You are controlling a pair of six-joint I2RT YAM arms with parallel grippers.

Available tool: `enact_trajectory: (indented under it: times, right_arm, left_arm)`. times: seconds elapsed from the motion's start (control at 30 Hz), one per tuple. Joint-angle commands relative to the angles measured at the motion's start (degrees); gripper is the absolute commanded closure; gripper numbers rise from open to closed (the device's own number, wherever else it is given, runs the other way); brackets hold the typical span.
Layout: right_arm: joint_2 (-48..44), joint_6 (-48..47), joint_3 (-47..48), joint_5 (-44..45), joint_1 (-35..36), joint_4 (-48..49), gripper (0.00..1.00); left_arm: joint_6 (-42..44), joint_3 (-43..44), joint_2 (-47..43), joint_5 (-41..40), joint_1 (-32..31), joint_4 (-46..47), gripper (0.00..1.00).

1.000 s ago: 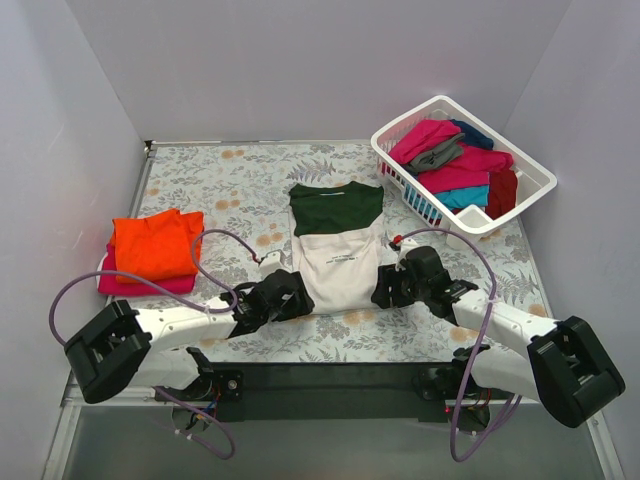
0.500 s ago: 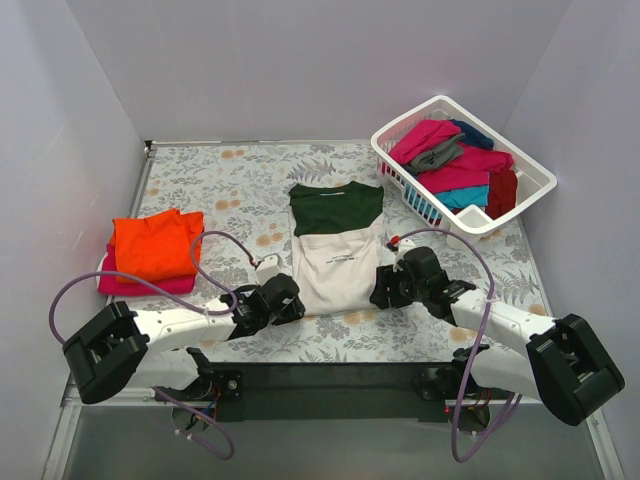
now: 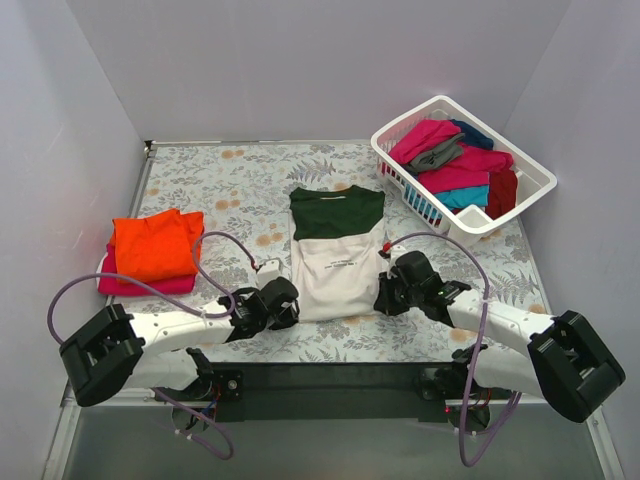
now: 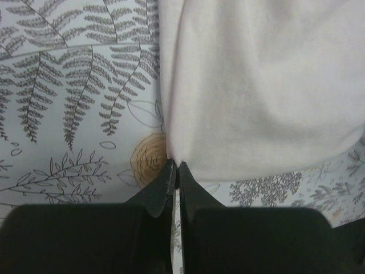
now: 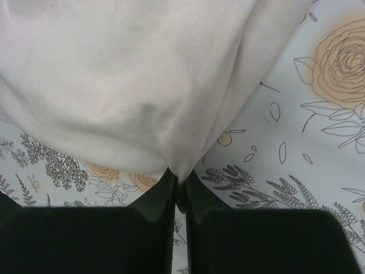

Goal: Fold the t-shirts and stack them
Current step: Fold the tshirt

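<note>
- At the middle of the floral table cover (image 3: 220, 180) lies the cream-white t-shirt (image 3: 337, 270), flat, collar end away from the arms, hem toward them. The far part shows dark green and the near part cream with small print. It reads as a narrow rectangle, so the sides look already folded in.
- Left gripper (image 4: 175, 166): jaws pressed together, with the near-left hem corner pinched between the tips and no visible gap.
- Right gripper (image 5: 178, 174): the same state, fingers closed on the near-right hem corner. Cloth puckers slightly above the pinch.
- Reason for the hold (judgement): a grip on both hem corners at once keeps the edge straight, so the whole shirt can be dragged straight toward the near table edge. A grip on one corner alone would skew the cloth.
- Both grippers sit low at the table surface, one on each side of the shirt, roughly level with each other.
- Finished stack at the left: a folded orange t-shirt (image 3: 155, 245) on top of a magenta t-shirt (image 3: 140, 285), well apart from the work area, which leaves room to fold.
- White basket (image 3: 440, 105) at the far right holds the unfolded shirts: magenta, grey, teal, dark red and navy.
- Progress (judgement): early, on the third shirt, with most left in the basket.
- Risk (judgement): a thin corner pinch may slip when dragged.
</note>
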Motion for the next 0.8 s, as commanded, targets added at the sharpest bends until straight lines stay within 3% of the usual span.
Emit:
enact_trajectory:
  times: [0.0,0.27,0.77]
  right_arm:
    - [-1.8,-0.4,2.2,-0.1,3.4,-10.5,0.99]
    - [-7.9,-0.1,9.7,-2.2,9.7,-26.6,0.99]
    - [-6.6,-2.4,17.1,-20.0,21.9,-49.6,0.99]
  left_arm:
    - [3.3,-2.4,-3.4,5.7,-1.2,-9.0,1.0]
    - [5.5,-1.8,-11.1,13.9,-6.0,-14.9,1.0]
    - [5.6,2.1,-20.1,32.9,-12.4,-19.0,1.0]
